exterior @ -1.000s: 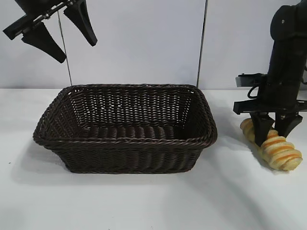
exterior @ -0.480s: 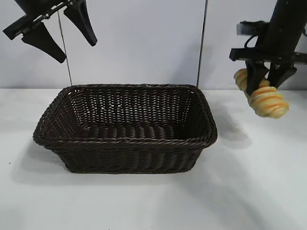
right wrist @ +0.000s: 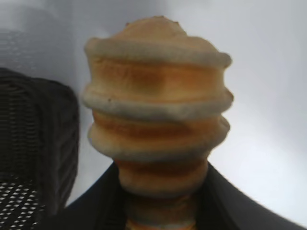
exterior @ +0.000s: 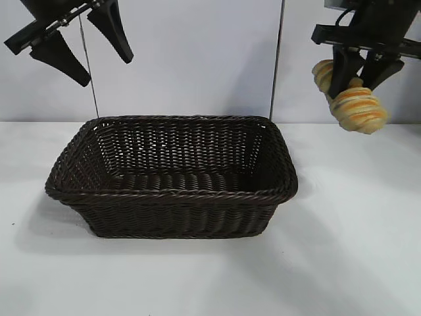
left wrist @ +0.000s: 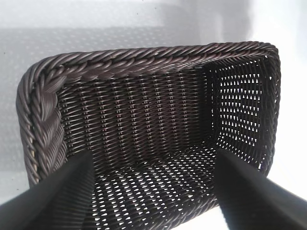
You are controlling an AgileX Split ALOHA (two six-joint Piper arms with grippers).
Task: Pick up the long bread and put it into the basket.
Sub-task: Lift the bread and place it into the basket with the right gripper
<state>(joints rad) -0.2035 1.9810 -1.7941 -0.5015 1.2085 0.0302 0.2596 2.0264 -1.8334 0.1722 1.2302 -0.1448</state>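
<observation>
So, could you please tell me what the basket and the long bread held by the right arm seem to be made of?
The basket looks like woven wicker, possibly a synthetic imitation: dark brown strands with a slight sheen, an open weave and a braided rim. The long bread, clamped in the right claw, has a matte golden crust with ridged segments and orange-brown stripes; whether it is real bread or a foam or plastic replica cannot be told.

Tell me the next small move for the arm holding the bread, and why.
Probably carry it sideways toward the basket. The right gripper is shut on the long bread, which hangs clear of the table and higher than the rim, but off to the basket's side, not above its opening. The left gripper hangs open over the far corner.
</observation>
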